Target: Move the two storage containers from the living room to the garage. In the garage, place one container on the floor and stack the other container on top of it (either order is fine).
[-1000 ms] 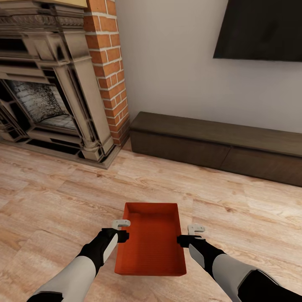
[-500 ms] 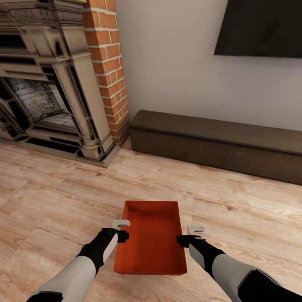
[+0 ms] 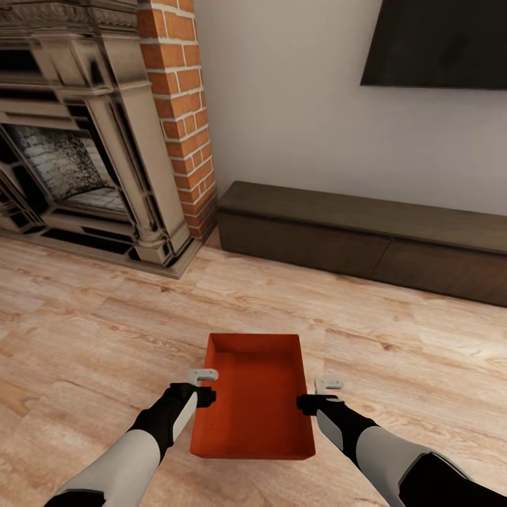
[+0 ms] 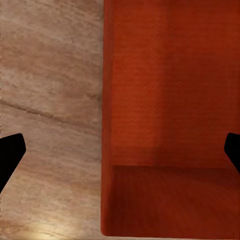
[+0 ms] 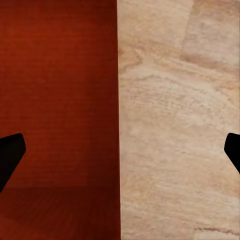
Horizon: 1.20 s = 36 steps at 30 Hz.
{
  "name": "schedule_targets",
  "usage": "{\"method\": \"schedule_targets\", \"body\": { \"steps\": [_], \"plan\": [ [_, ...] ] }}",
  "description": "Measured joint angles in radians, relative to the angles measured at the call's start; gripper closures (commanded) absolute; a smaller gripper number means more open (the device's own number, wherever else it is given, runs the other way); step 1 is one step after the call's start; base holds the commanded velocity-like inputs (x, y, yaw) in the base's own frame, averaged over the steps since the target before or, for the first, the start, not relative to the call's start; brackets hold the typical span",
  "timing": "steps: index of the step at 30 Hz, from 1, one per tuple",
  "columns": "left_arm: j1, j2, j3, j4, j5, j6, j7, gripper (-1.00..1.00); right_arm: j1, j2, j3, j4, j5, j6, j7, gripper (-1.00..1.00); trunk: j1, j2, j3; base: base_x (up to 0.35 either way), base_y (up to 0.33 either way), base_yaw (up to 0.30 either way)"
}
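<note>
Head view: living room, wood-plank floor (image 3: 91,338) everywhere. Biggest thing is the brick fireplace (image 3: 91,134), with the long dark cabinet (image 3: 366,239) just beside it along the wall and the black TV (image 3: 436,42) above the cabinet. One storage container (image 3: 253,398), orange-red and empty, sits well in front of the cabinet between both arms. Left gripper (image 3: 204,386) is at its left long wall, right gripper (image 3: 317,393) at its right long wall. Both wrist views show dark fingertips spread wide, one either side of the rim line, so each gripper is open and straddling a wall, not pinching. Can't tell if the bin is resting on the planks or raised.

Judgement: grasp step. Close both grippers evenly on opposite walls at matching mid-length spots, lift level, avoid tilting; tapered walls may slip.

No brands, labels or readable writing anywhere.
</note>
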Motion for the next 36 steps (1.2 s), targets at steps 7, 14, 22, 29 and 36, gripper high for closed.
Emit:
{"method": "schedule_targets", "body": {
  "steps": [7, 14, 22, 29, 36],
  "plan": [
    [0.000, 0.002, 0.000, 0.000, -0.025, -0.001, 0.000, -1.00, 0.000, -0.001, 0.000, 0.001, 0.000, 0.000, 0.000, -1.00, 0.012, -0.021, -0.009, 0.000, 0.000, 0.000],
    [0.000, 0.002, 0.000, 0.000, -0.029, 0.000, 0.000, -1.00, 0.000, -0.001, 0.000, 0.000, 0.000, 0.000, 0.000, -1.00, 0.015, -0.028, -0.013, 0.000, 0.000, 0.000],
    [0.000, 0.002, 0.001, 0.000, -0.029, 0.002, 0.000, -1.00, 0.000, -0.001, 0.000, 0.000, 0.000, 0.000, 0.000, -1.00, 0.046, -0.084, -0.038, 0.000, 0.000, 0.000],
    [0.000, 0.002, 0.000, 0.000, -0.029, 0.003, 0.000, -1.00, 0.000, -0.001, 0.000, 0.000, 0.000, 0.000, 0.000, -1.00, 0.073, -0.133, -0.060, 0.000, 0.000, 0.000],
    [0.000, 0.002, 0.001, 0.000, -0.029, 0.003, 0.000, -1.00, 0.000, -0.001, 0.000, 0.000, 0.000, 0.000, 0.000, -1.00, 0.100, -0.182, -0.081, 0.000, 0.000, 0.000]
  ]
}}
